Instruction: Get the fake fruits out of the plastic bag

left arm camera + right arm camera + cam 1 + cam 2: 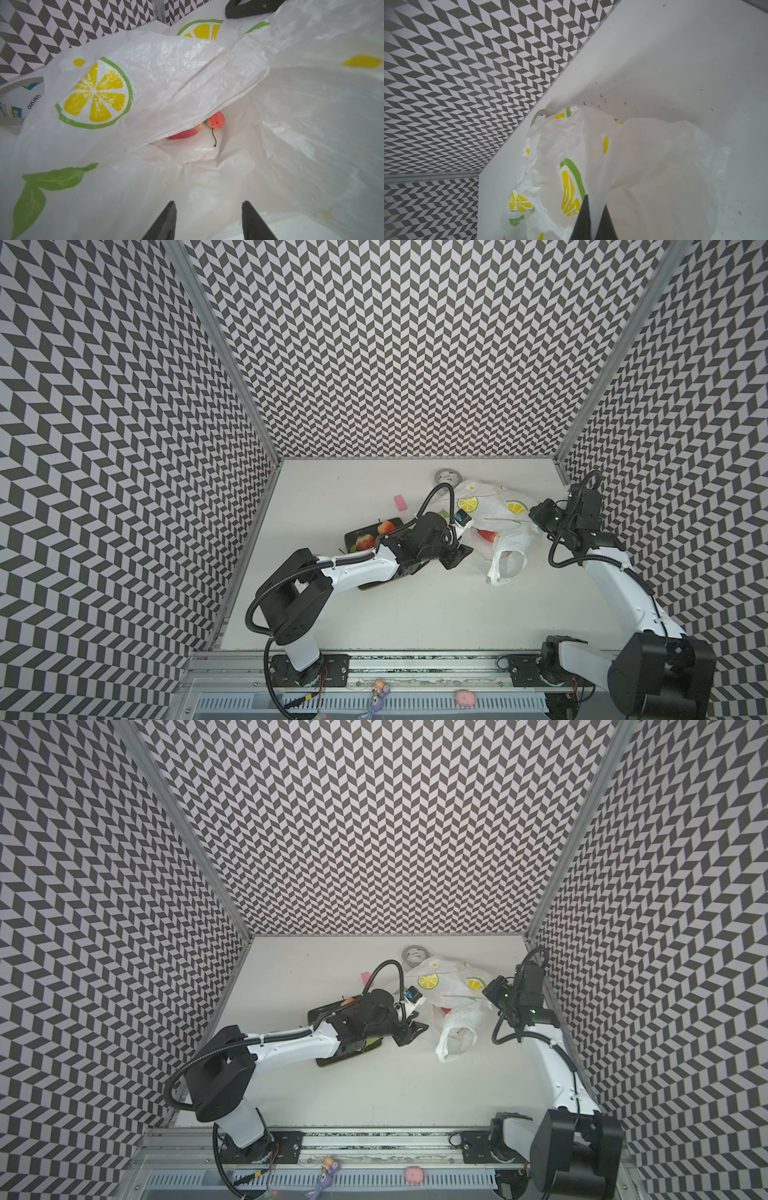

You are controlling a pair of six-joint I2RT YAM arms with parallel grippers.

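Two red fruits [216, 121] lie deep inside the bag [166, 72], one mostly under a fold (hard to make out). Left gripper [208, 207] sits at the bag's mouth, jaws partly spread and empty; right gripper [596, 202] is pinched tight on the bag's plastic. Tape roll [440, 477] is just behind the bag, and the left arm [357, 568] covers much of the tray [353, 536].

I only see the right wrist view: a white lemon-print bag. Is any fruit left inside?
Observer: Yes, the left wrist view shows two red fake fruits inside the plastic bag, partly under a fold.
Operator: Any out already?
Observer: In a top view two reddish fruits lie on a dark tray left of the bag.
Operator: And the other arm?
Observer: The left end effector is at the bag's mouth, jaws apart, empty.
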